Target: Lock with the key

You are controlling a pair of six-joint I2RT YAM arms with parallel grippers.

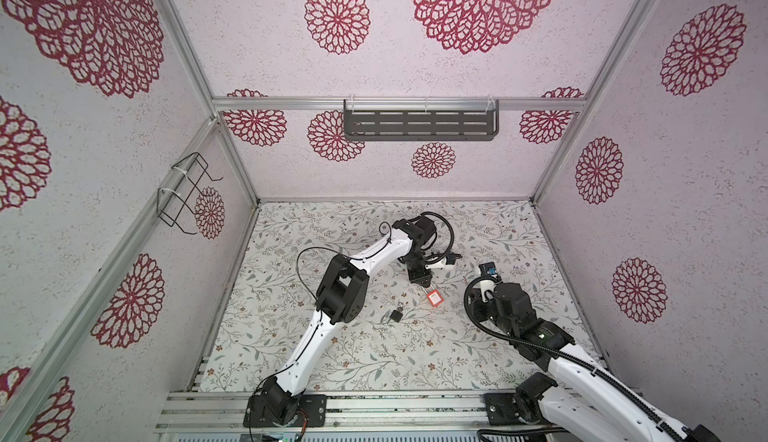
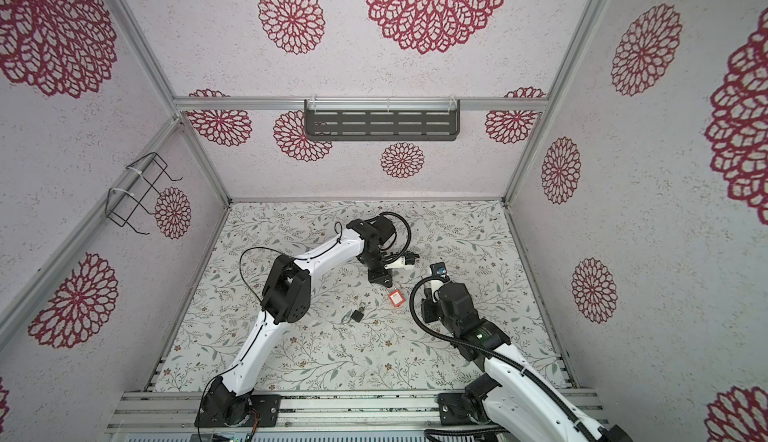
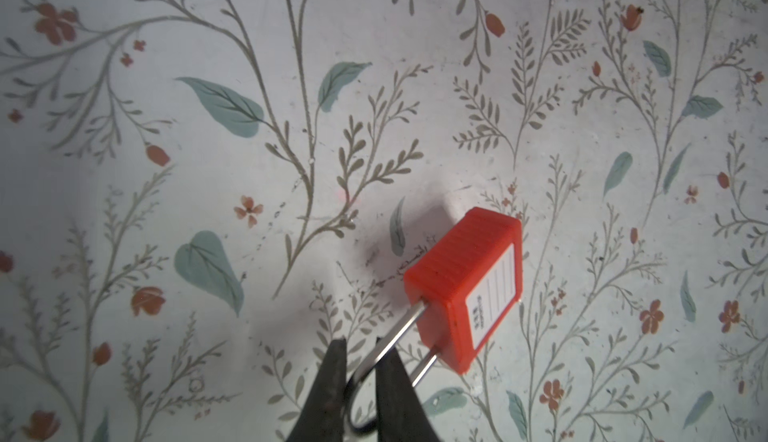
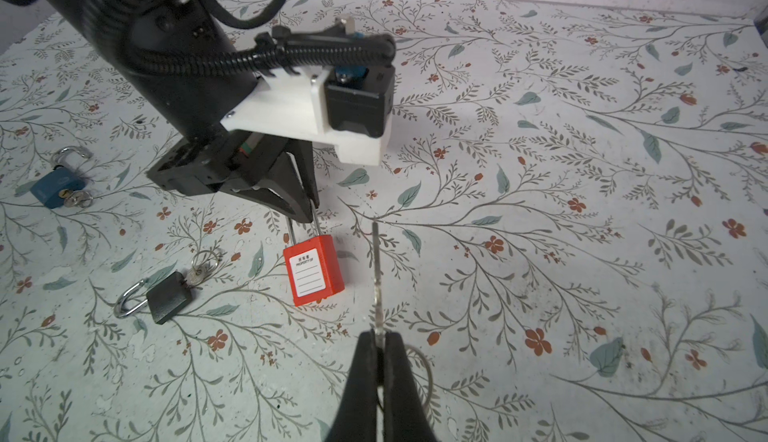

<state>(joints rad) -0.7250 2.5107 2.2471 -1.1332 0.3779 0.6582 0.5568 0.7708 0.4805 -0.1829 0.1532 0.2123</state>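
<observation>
Floral paper is covering the bench. Nearest the right wrist camera, the right tool is pinching fully closed on the bow of the key, with a key ring hanging beside it. The key's blade is pointing straight out from that tool, away from the right arm.

Just beside the blade, on the robot's left of it, the red padlock is sitting with its label face showing. Its long axis is running nearly parallel to the key. Its shackle is pointing away from the right arm into the left tool. The bottom end, where I judge the keyway to be, is facing back toward the right arm, though the keyway itself is not showing.

In the left wrist view the left tool's fingers are standing a narrow way apart with the shackle threaded between them. Whether they are clamping it or merely caging it, I cannot tell.

As I judge it, the key is lying alongside the padlock rather than in line with it. The coming move is therefore hinging on drawing the blade back and across to the bottom end, which the right arm is nearer.

Farther off, a black padlock and a blue padlock are lying flat, well apart from both tools.
</observation>
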